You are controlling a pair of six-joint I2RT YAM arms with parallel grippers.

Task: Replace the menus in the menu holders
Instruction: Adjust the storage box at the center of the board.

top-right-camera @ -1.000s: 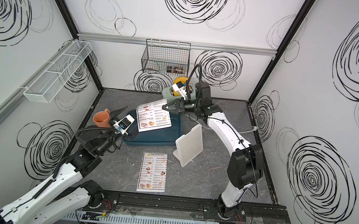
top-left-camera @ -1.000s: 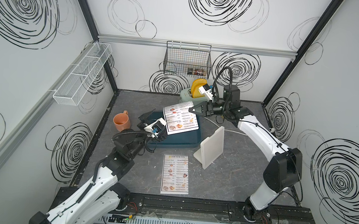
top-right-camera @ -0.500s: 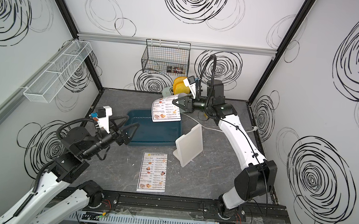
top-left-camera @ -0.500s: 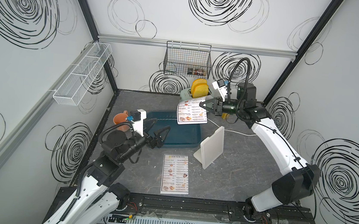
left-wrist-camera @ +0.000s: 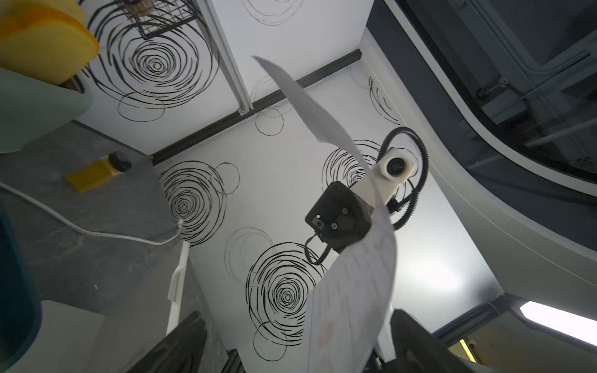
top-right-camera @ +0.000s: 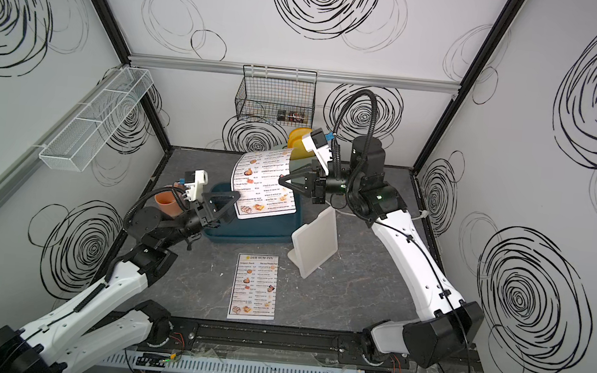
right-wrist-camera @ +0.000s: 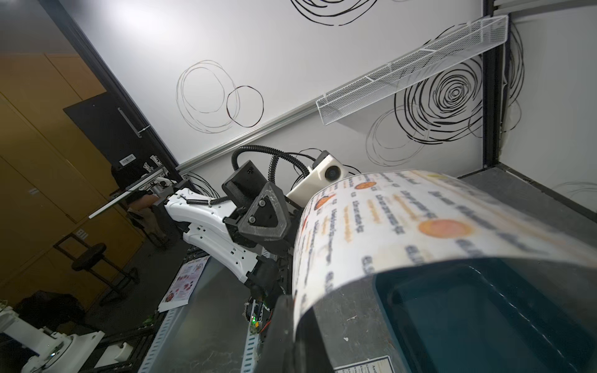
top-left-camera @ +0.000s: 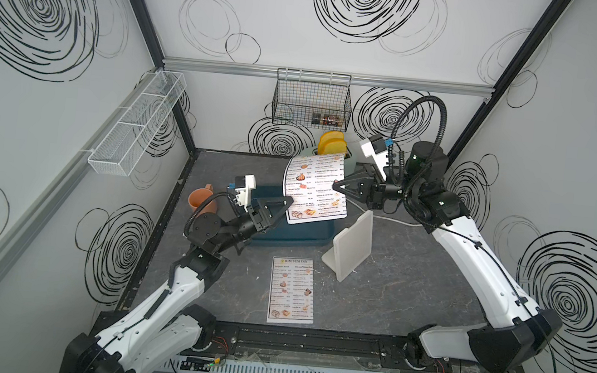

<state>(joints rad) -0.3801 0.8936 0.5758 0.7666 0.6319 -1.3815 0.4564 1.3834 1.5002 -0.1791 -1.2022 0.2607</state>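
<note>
Your right fingers [top-left-camera: 336, 188] are clenched on the right edge of the raised menu [top-left-camera: 313, 189] in both top views, holding it curled in the air over the teal bin [top-left-camera: 296, 234]. Your left fingers [top-left-camera: 282, 206] stand released at that sheet's lower left corner. The second menu [top-left-camera: 292, 290] lies flat on the surface [top-left-camera: 409, 299] in front of the bin, and the white menu holder [top-left-camera: 353, 243] stands tilted just beside the bin's right end. An orange mug [top-left-camera: 197, 196] sits left of the bin.

From the left wrist, you see the raised menu [left-wrist-camera: 352, 290] edge-on, running down between the left fingers [left-wrist-camera: 182, 342], which are spread apart.

From the right wrist, the sheet [right-wrist-camera: 387, 226] bows over the bin [right-wrist-camera: 484, 316], its print blurred, with the left fingers [right-wrist-camera: 263, 221] at its far edge.
</note>
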